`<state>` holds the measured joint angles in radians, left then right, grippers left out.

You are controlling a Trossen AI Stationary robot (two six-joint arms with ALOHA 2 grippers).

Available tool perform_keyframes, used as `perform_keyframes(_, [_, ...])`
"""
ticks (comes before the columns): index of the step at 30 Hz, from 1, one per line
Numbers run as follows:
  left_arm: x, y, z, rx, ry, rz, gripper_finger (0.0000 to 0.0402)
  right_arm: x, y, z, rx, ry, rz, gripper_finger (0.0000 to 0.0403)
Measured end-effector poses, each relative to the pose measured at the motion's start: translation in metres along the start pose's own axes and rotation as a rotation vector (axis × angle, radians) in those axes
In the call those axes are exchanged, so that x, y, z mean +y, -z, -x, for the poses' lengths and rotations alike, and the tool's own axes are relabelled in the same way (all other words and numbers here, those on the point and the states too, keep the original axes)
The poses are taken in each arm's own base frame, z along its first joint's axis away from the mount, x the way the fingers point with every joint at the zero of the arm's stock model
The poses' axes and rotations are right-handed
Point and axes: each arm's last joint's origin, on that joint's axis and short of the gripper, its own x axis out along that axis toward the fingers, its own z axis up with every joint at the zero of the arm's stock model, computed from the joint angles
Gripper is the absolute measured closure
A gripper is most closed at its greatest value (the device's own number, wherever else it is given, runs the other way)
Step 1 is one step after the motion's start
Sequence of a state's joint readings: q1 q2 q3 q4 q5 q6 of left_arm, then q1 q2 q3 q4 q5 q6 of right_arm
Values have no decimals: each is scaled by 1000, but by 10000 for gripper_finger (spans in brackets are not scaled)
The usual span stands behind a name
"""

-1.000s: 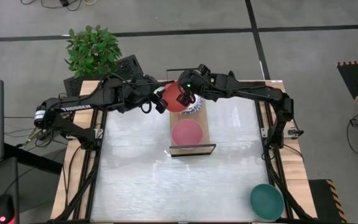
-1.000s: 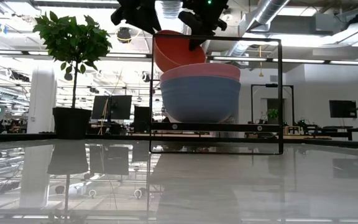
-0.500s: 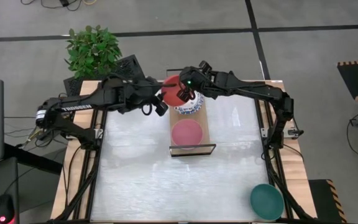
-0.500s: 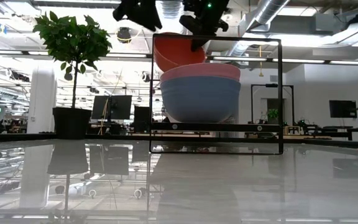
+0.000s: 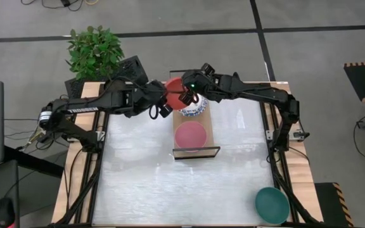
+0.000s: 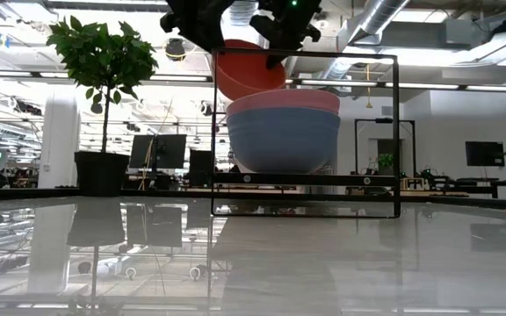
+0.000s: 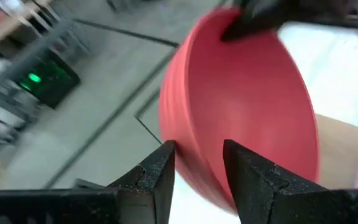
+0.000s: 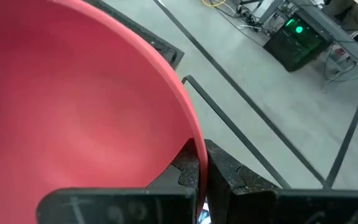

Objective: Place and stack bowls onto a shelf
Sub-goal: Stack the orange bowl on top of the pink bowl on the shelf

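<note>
A red bowl (image 5: 175, 90) hangs tilted above the far end of the shelf (image 5: 210, 130), with both grippers on it. My left gripper (image 5: 165, 103) comes in from the left and my right gripper (image 5: 185, 95) from the right. Below it a white bowl with a blue patterned rim (image 5: 198, 109) sits on the shelf board. Nearer on the board, a pink bowl (image 5: 191, 135) sits nested in a slate-blue bowl (image 6: 284, 140). A dark green bowl (image 5: 272, 203) rests on its base at the table's near right corner. My left gripper has the red bowl's left-hand rim (image 7: 188, 158) between its fingers, one finger outside the wall and one over the inside. It comes from the table's left, slanting down. My right gripper pinches the opposite rim (image 8: 194, 140), one finger inside and one outside, slanting down from the right. The bowl hangs tilted, clear of the bowls below.
A potted plant (image 5: 95, 52) stands beyond the table's far left corner. Black wire frames (image 6: 398, 132) close both short ends of the shelf. Wooden rails (image 5: 81, 158) run along the table's sides. The white tabletop (image 5: 157, 183) lies bare in front of the shelf.
My left gripper has rolled about its wrist, staying near the same place. The red bowl has tipped with it and shifted slightly toward the table's far edge, still held clear above the shelf.
</note>
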<state>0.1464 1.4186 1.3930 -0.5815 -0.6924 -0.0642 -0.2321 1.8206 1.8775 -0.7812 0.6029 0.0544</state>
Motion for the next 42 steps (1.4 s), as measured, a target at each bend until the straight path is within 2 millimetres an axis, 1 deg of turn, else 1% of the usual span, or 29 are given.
perform_keyframes(5, [-2,-1,3,-15,-103,-90,278,1,-1,1,-14,-3,-7,372])
perform_keyframes(8, [-2,-1,4,-14,-105,-125,278,4,-2,2,-20,-4,1,372])
perform_keyframes(13, [-2,-2,3,-20,-111,-129,284,7,-4,5,-48,-12,14,372])
perform_keyframes(15, [-1,-2,3,-21,-122,-141,305,7,-5,5,-57,-9,17,372])
perform_keyframes(19, [0,-3,3,-23,-154,-137,379,7,-6,5,-61,-9,19,372])
perform_keyframes(20, [1,-3,3,-24,-163,-138,387,7,-6,5,-61,-9,18,372])
perform_keyframes(25, [2,-3,3,-24,-204,-145,396,6,-7,3,-73,-16,9,366])
perform_keyframes(27, [2,-3,3,-23,-207,-148,399,6,-7,3,-74,-21,14,351])
perform_keyframes(30, [2,-2,3,-18,-200,-160,401,8,-8,4,-80,-62,30,312])
perform_keyframes(33, [0,-1,3,-13,-178,-172,401,12,-9,6,-89,-83,33,255])
perform_keyframes(37, [1,-2,4,-14,-169,-173,401,10,-7,10,-77,-72,36,180])
perform_keyframes(39, [3,-1,7,-12,-152,-156,401,9,-6,18,-70,-86,41,156])
perform_keyframes(42, [11,2,12,15,-148,-106,401,4,-3,38,-52,-115,61,145])
